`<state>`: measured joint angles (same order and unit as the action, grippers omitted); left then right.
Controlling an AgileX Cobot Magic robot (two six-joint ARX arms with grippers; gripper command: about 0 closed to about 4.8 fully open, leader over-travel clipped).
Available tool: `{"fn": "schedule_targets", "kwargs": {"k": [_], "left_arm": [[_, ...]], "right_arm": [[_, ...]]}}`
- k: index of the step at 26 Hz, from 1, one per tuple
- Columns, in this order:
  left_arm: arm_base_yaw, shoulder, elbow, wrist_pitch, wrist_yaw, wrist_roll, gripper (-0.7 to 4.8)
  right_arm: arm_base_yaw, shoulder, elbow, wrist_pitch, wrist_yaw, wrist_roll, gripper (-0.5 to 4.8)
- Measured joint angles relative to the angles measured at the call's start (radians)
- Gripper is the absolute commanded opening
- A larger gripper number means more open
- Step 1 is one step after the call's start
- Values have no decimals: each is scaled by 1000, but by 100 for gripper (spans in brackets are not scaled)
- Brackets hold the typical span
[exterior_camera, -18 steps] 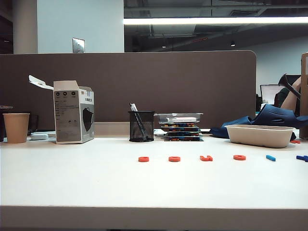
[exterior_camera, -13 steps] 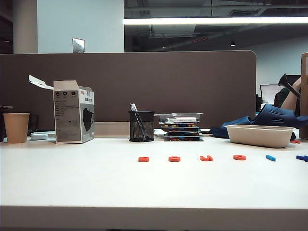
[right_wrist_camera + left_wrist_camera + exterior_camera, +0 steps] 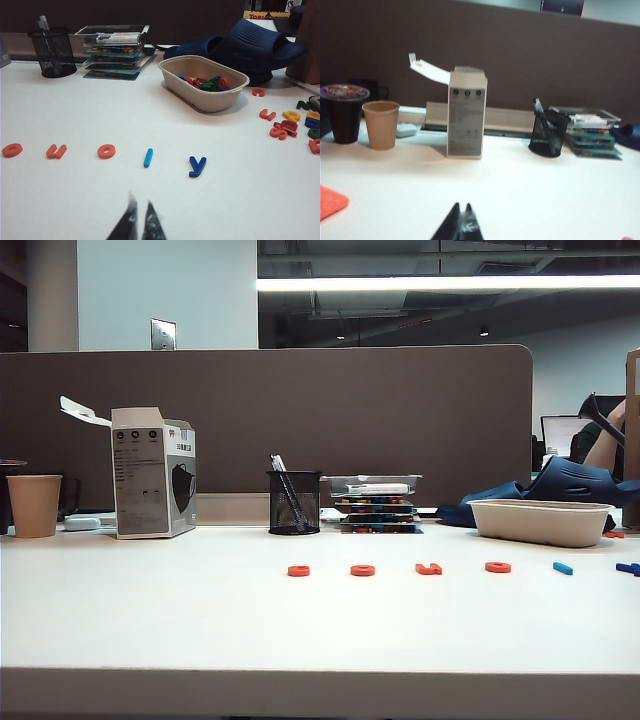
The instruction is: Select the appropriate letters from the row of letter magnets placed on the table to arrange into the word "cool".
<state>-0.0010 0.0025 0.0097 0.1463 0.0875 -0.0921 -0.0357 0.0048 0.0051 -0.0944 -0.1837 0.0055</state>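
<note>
Nothing arranged: row of letter magnets [image 3: 430,568] untouched on table [image 3: 200,620]. Left gripper [image 3: 461,225] and right gripper [image 3: 138,220] clenched, empty, hovering short of row. All four picks left.

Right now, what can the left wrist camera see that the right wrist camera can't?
Left wrist only: the paper cup, the open box, a dark cup, the shut left gripper. Right wrist only: the letters, the bowl of magnets, blue slippers, the shut right gripper. Both: the pen holder, stacked trays, the table.
</note>
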Motion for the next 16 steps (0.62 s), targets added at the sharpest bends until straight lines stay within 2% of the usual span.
{"fn": "schedule_targets", "kwargs": {"k": [4,6,10,13,16], "left_arm": [[0,1,85,-28,33,-82,-5],[0,0,162,-79,77,-93,-5],[0,8,417,-367,182,-104,-5],[0,34,551,-462,235,-104,-5],[0,124,719,-620,319,-104,-5]], "right_arm": [[0,0,0,0,0,0,22],[0,0,0,0,0,0,22],[0,0,0,0,0,0,23],[0,0,0,0,0,0,22],[0,0,0,1,0,0,22]]}}
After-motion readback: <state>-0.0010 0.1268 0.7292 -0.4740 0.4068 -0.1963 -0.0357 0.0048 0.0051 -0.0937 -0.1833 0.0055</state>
